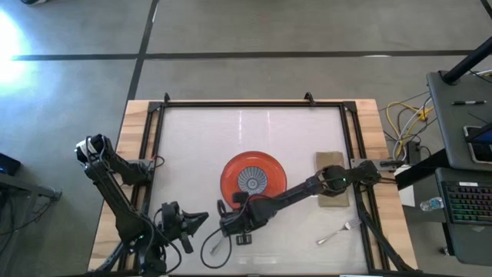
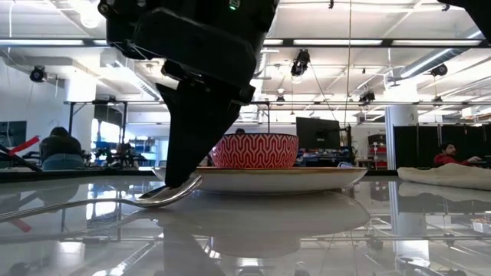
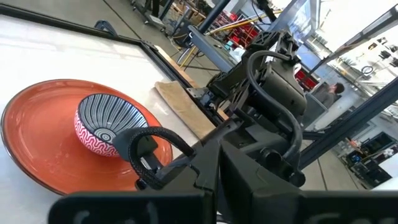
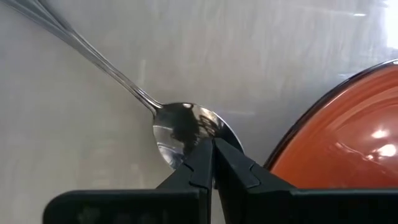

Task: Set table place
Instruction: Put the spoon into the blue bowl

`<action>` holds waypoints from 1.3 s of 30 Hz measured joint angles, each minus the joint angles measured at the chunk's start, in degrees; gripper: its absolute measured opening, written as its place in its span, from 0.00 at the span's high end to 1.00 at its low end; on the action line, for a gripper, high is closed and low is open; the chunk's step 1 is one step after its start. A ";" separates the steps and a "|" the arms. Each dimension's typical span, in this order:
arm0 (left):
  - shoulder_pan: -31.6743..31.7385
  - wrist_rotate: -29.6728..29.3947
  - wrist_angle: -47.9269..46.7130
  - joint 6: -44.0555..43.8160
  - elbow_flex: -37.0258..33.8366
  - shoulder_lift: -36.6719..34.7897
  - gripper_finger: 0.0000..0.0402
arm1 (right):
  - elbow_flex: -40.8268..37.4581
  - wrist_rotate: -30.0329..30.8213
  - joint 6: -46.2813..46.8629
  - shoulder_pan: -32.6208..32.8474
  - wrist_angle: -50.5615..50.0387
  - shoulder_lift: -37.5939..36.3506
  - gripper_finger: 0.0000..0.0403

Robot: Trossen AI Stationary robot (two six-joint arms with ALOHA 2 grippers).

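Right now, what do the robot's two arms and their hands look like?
Both are dark, nearly black, jointed arms with looped black cables. The left arm has a pale round part near its top end. The right arm shows a small green light; the right hand has two narrow, wedge-shaped black fingers.

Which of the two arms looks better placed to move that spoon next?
The right. Its tool is closed with the tips at the spoon bowl, beside the orange plate. The left tool waits near the table's front edge.

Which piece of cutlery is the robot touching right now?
The spoon, beside the orange plate: the right end effector's closed tips rest on its bowl. The fork lies untouched.
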 joint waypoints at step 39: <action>-11.86 19.29 18.03 -20.11 5.30 18.00 1.00 | -2.97 -5.10 17.15 2.64 0.60 0.31 0.98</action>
